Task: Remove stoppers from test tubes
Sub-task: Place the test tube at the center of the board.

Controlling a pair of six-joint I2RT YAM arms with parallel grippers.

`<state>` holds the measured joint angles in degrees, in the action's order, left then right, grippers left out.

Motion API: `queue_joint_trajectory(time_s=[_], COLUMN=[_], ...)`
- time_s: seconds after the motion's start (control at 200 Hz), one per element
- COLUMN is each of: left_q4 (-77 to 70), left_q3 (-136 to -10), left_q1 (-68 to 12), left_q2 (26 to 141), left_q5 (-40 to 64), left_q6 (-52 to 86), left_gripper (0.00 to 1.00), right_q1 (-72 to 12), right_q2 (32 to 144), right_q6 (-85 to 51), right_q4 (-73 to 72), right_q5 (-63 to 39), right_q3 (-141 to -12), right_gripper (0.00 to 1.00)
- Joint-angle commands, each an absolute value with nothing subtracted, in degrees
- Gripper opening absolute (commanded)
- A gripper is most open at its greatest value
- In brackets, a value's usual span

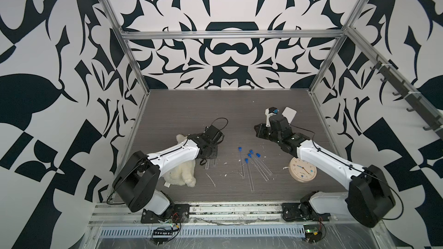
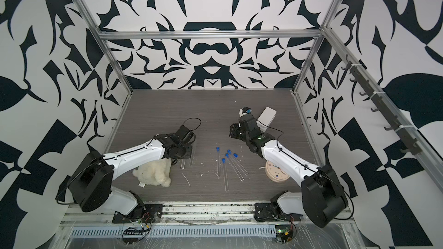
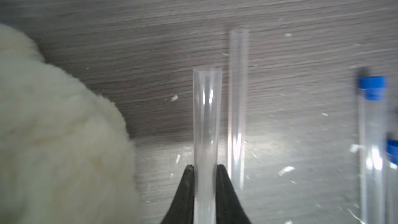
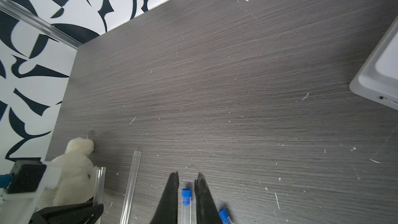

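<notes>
At lower centre in both top views, capped test tubes (image 1: 249,178) are lying fanned on the counter (image 1: 182,106), with blue stoppers (image 1: 246,160) at their upper ends. Left of them, I am gripping an open tube (image 3: 207,108) in the left hand (image 3: 205,168). A second open tube (image 3: 237,104) is lying just beside it. Further up the frame, the right hand (image 4: 187,174) is hovering with its jaws narrowly apart, holding nothing.
</notes>
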<state>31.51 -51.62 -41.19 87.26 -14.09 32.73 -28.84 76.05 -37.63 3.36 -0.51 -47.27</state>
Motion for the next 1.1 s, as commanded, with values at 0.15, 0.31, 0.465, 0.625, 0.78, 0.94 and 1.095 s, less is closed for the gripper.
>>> queue_joint_trajectory(time_s=[0.15,0.31,0.465,0.625,0.78,0.94,1.095], left_q4=[32.01,31.72,31.7,32.4,33.25,34.31,34.4], left_q3=[-52.9,-52.98,-53.07,-53.04,-53.06,-53.34,-53.44], left_q1=[-39.05,-38.33,-38.23,-38.14,-38.14,-38.15,-38.32], left_q2=[92.44,94.34,95.35,94.88,92.31,88.25,82.24], left_q5=[-12.73,-11.76,-10.92,-10.31,-10.26,-10.48,-10.63], left_q6=[30.39,30.06,30.05,29.97,29.8,29.71,29.27], left_gripper=[0.09,0.12,0.19,0.28,0.38,0.45,0.48], right_q1=[-28.57,-28.6,-28.63,-28.74,-28.72,-28.89,-29.28], right_q2=[79.89,83.24,87.91,92.54,95.38,98.1,100.36], right_q6=[-36.4,-35.43,-34.72,-34.54,-34.33,-33.44,-33.14], right_q4=[-1.42,-3.27,-4.75,-6.67,-8.31,-9.1,-8.71], right_q5=[2.53,4.54,6.13,7.29,8.64,10.2,13.36], right_q3=[-47.41,-47.67,-48.43,-48.85,-49.04,-49.41,-49.79], right_gripper=[0.0,0.0,0.0,0.0,0.0,0.02,0.09])
